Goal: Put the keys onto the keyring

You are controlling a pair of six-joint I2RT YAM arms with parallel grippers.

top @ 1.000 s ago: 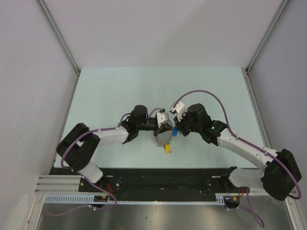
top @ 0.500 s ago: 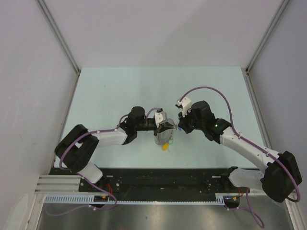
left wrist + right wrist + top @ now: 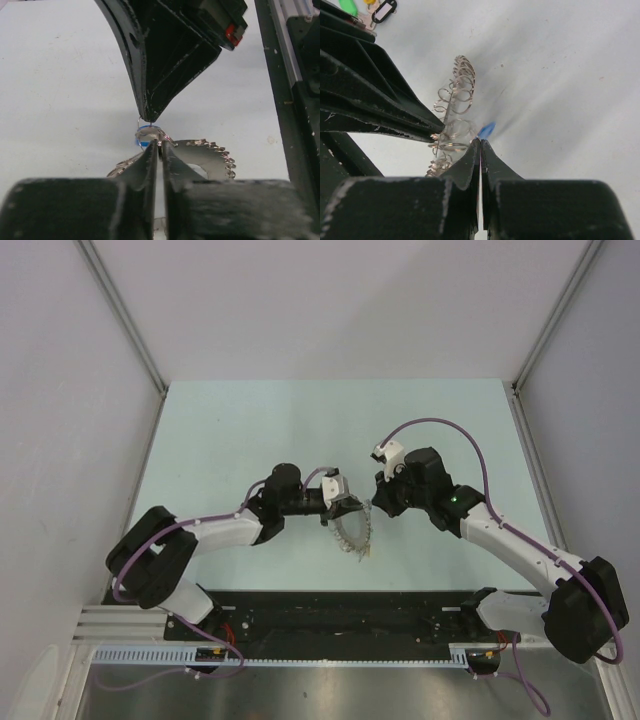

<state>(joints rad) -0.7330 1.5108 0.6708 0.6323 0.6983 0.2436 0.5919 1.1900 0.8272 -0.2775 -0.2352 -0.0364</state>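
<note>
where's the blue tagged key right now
Centre of the left wrist view: the blue-tagged key hangs at the tip of the right tool, just beyond the left tool, beside the keyring.

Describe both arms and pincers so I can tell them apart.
The left arm and right arm match: white links, black joints, a looping purple cable. The left pincer and right pincer are black tapered wedges. Only the right arm shows a green light.

keyring [image 3: 355, 532] between left arm [image 3: 225, 530] and right arm [image 3: 500, 535], over table [image 3: 250, 420]
</note>
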